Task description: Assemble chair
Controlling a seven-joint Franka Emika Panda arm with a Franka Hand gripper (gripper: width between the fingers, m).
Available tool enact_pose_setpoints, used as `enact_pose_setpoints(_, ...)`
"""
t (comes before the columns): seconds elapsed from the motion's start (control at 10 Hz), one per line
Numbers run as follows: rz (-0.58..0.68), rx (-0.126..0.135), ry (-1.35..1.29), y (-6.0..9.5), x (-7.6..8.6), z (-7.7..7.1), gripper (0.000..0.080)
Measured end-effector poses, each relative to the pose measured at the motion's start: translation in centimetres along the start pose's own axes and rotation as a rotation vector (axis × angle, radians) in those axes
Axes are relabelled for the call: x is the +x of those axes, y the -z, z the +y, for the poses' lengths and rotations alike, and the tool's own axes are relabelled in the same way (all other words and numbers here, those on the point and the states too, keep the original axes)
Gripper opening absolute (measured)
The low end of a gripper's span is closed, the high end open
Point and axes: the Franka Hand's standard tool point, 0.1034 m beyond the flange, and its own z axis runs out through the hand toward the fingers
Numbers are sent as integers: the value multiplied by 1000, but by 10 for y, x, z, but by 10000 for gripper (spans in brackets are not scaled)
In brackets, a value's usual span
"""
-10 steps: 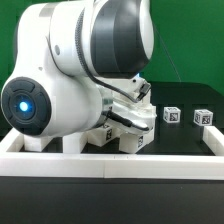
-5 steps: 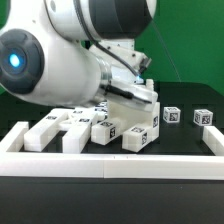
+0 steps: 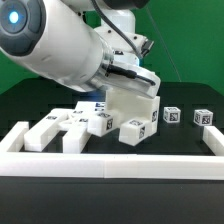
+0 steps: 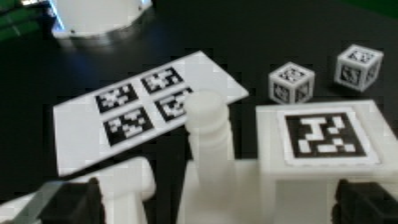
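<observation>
Parts of the chair are spread over the black tabletop (image 3: 185, 142). A big white block (image 3: 132, 104) with a square tag on its side is in the middle of the exterior view, directly under the end effector (image 3: 128, 86). It seems to be a little off the tabletop.

The end effector is open wide but seems to hold this block. In the wrist view its two dark fingers (image 4: 54, 203) stand wide apart, and the block with its large tag is on the right. An upright post (image 4: 210, 125) stands just beside the tagged face; I cannot tell if it is one piece with the block.

Several loose white pieces (image 3: 70, 128) lie in a row in the lower left of the exterior view, near the low white rail (image 3: 110, 166) at the front. Two small cubes (image 3: 172, 116) with tags sit at the exterior view's right, apart from each other. The marker board (image 4: 125, 112) lies flat near them. The arm (image 3: 60, 50) fills the upper left of the frame.
</observation>
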Motion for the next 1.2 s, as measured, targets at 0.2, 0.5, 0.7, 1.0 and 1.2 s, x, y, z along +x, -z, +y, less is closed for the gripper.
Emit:
enact_pose_setpoints(0.2,151,17,20,11,6,-9,649)
enact_pose_setpoints(0.5,389,41,48,24,13,-20,649)
enact_pose_setpoints(0.7,521,56,75,40,7,-26,649)
enact_pose_setpoints(1.0,808,122,103,56,9,-44,649)
enact_pose_setpoints(1.2,934,101,168,53,20,-40,649)
